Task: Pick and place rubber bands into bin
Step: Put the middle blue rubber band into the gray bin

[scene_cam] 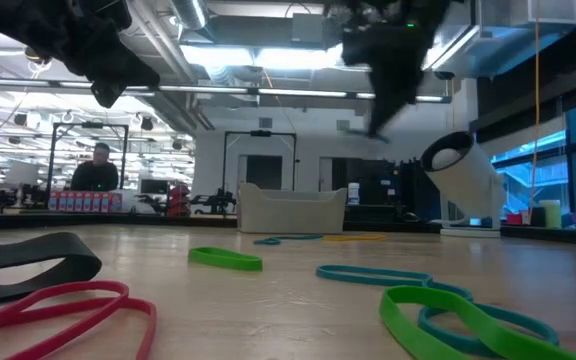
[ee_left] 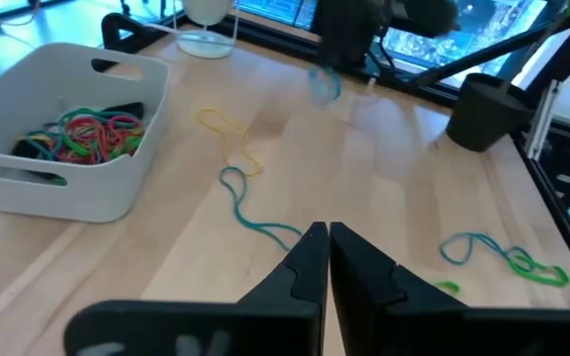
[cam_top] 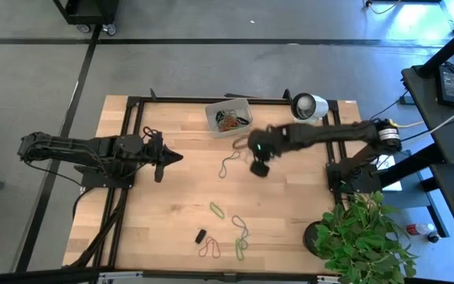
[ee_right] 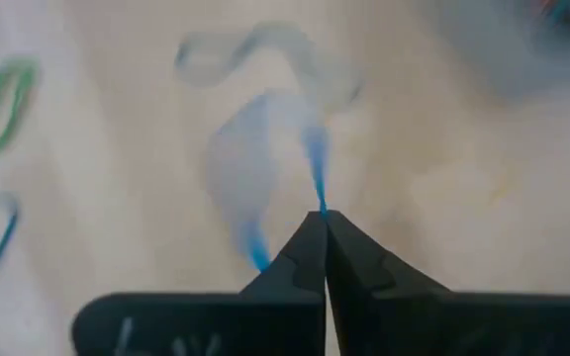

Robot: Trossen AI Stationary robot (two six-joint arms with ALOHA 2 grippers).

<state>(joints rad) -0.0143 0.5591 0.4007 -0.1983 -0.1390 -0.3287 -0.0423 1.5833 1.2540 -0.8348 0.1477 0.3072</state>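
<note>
1. Right tool (ee_right: 323, 222), frame centre, is clamped on a limp blue rubber band (ee_right: 317, 168) above the counter (cam_top: 290, 213).
2. Left tool (ee_left: 327, 237) waits pinched together, empty.
3. Light, floppy, stretchy: the loop probably wants pinching on one strand.
4. The bin (cam_top: 228, 116) sits upper centre.

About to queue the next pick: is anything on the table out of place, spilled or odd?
Nothing stands out. The bin sits upright with bands inside, loose rubber bands lie scattered on the table as expected, and the right pincer is shut on a blue rubber band.
</note>
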